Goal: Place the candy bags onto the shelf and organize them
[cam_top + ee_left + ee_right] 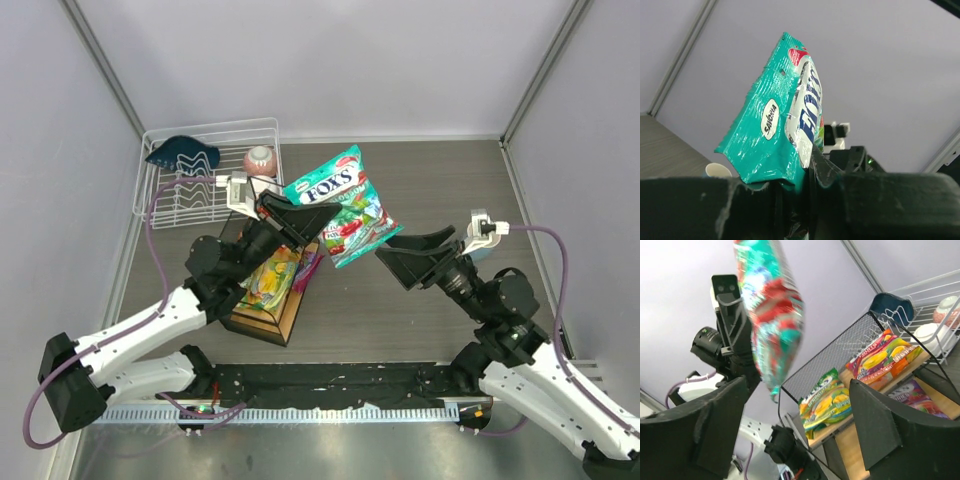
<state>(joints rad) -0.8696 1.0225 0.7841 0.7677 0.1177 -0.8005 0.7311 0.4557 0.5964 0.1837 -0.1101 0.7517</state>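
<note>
A teal candy bag hangs in the air over the middle of the table, and my left gripper is shut on its left edge. In the left wrist view the teal bag stands up out of the left gripper. My right gripper is open just right of the bag's lower corner, not touching it. In the right wrist view the teal bag hangs above the open right gripper. The shelf carries a yellow-green bag and an orange-red bag on its top board, and a purple bag below.
A white wire dish rack stands at the back left with a dark blue object and a small pink and white bowl in it. The shelf lies partly under my left arm. Grey walls close in the table.
</note>
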